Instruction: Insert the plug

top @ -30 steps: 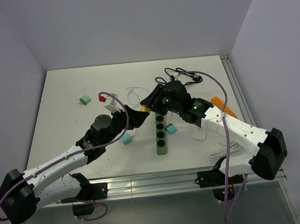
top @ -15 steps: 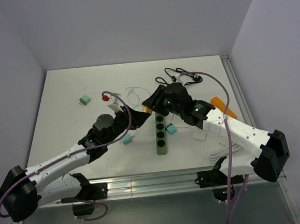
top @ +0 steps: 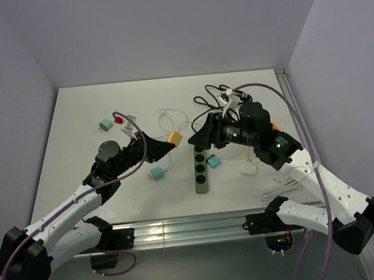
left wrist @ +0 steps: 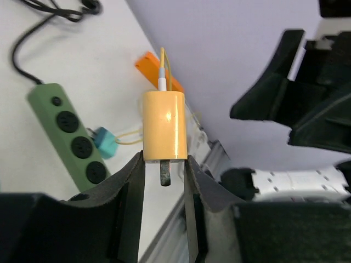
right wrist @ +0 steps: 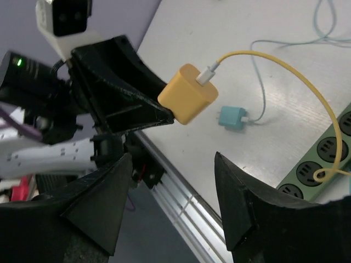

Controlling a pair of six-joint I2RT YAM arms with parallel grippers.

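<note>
The plug (top: 174, 137) is a yellow-orange block with a yellow cable (right wrist: 307, 87), held above the table. My left gripper (left wrist: 164, 164) is shut on the plug (left wrist: 164, 125), clamping its base, and a metal prong points back between the fingers. The green power strip (top: 201, 171) lies on the table just right of it, with four round sockets showing (left wrist: 77, 142). My right gripper (top: 198, 138) hangs open over the strip's far end, apart from the plug (right wrist: 188, 94). Nothing sits between its fingers (right wrist: 173, 159).
A teal charger (top: 213, 162) rests against the strip and another (top: 156, 175) lies to its left. A green charger (top: 105, 125) sits far left. Black cable (top: 219, 95) coils at the back. A white charger (top: 247, 169), white cord (top: 278, 188) and an orange item (left wrist: 156, 66) lie right.
My right gripper opened, let go of the plug and drew back to the right. My left gripper closed on the plug and carried it a little left, away from the right gripper.
</note>
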